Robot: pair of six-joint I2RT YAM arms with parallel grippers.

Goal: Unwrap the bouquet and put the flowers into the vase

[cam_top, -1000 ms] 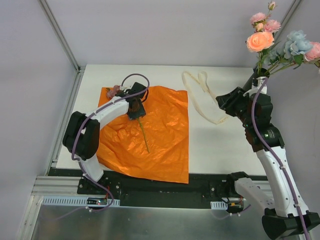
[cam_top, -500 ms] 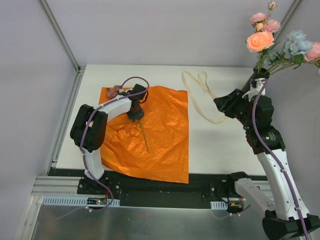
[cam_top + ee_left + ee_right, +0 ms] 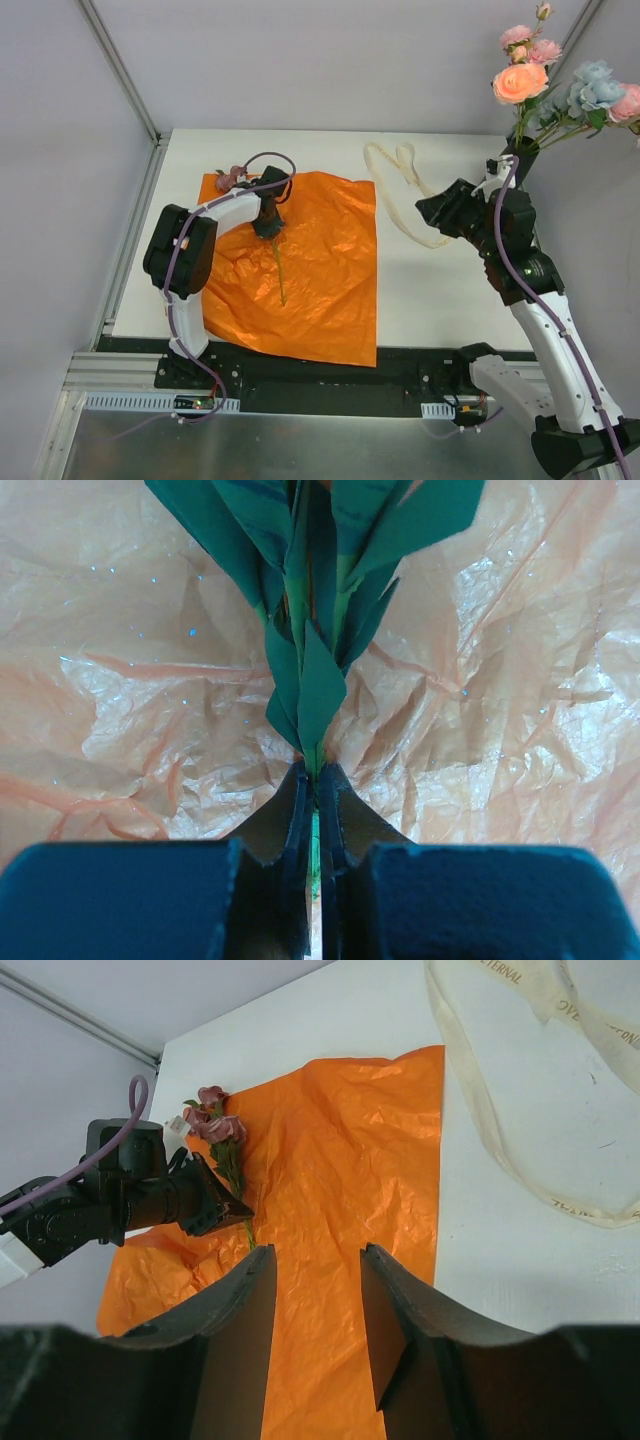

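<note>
The bouquet lies unwrapped, its orange paper (image 3: 320, 290) spread flat on the table. One dark mauve flower (image 3: 228, 178) rests at the paper's far left corner, and its green stem (image 3: 279, 275) runs toward me. My left gripper (image 3: 268, 225) is shut on that stem just below the leaves (image 3: 310, 680), the stem pinched between the fingertips (image 3: 296, 785). The other flowers (image 3: 520, 82) stand in the dark vase (image 3: 522, 152) at the far right, which is mostly hidden behind my right arm. My right gripper (image 3: 425, 208) hangs open and empty beside the vase, pointing left over the table.
A cream ribbon (image 3: 405, 195) lies loose on the white table between the paper and the vase. Grey walls close in the left and back sides. The right wrist view shows the left gripper (image 3: 215, 1205), the mauve flower (image 3: 215, 1120) and the ribbon (image 3: 500, 1130).
My left gripper has closed on the stem, whose near end has swung slightly left. The left elbow has moved up. The right gripper has drifted a little left, away from the vase.
</note>
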